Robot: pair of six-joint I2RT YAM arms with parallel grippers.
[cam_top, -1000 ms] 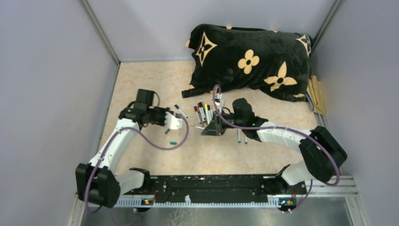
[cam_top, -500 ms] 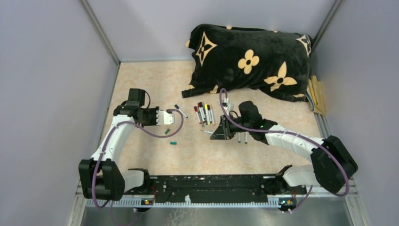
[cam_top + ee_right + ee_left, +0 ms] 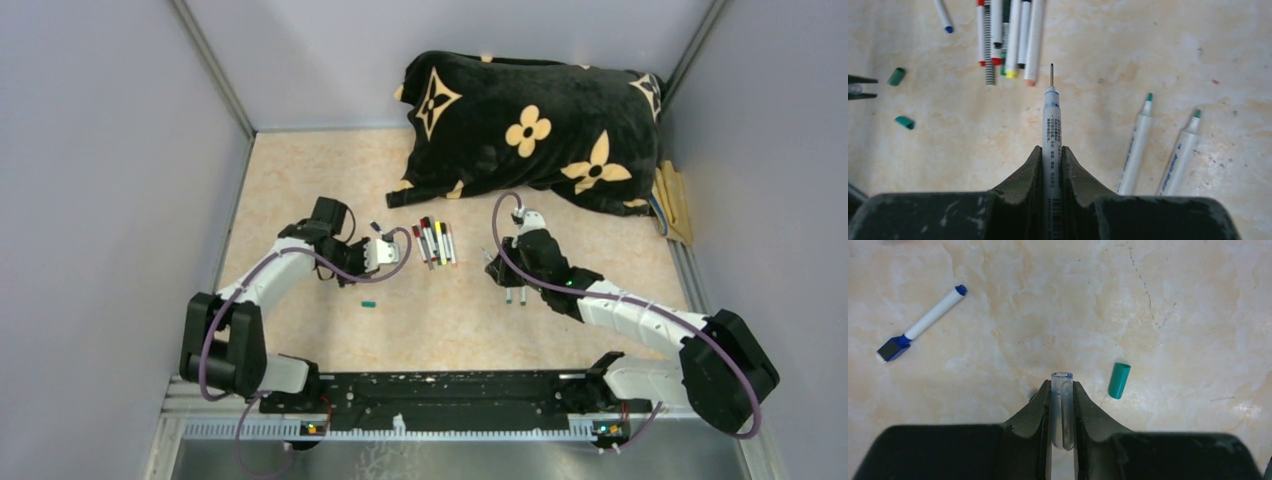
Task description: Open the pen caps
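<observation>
Over marbled beige tabletop (image 3: 300,170), left hand (image 3: 1062,386) pinches clear cap (image 3: 1062,412), right hand (image 3: 1051,150) clamps pen (image 3: 1052,115).

A beige marbled tabletop (image 3: 300,170) was enclosed by plain lavender-grey walls (image 3: 100,150), joined at the corners by metal posts (image 3: 215,70). A black pillow (image 3: 530,125) (patterned with tan flowers) was laid against the back wall. Just right of the pillow, a tan cloth was folded. Even, soft light was cast throughout.

Pillow (image 3: 530,125) at back of table (image 3: 300,180) — bunched pens (image 3: 435,242) just before it; two pens (image 3: 515,295) right, loose cap (image 3: 368,303) left.
</observation>
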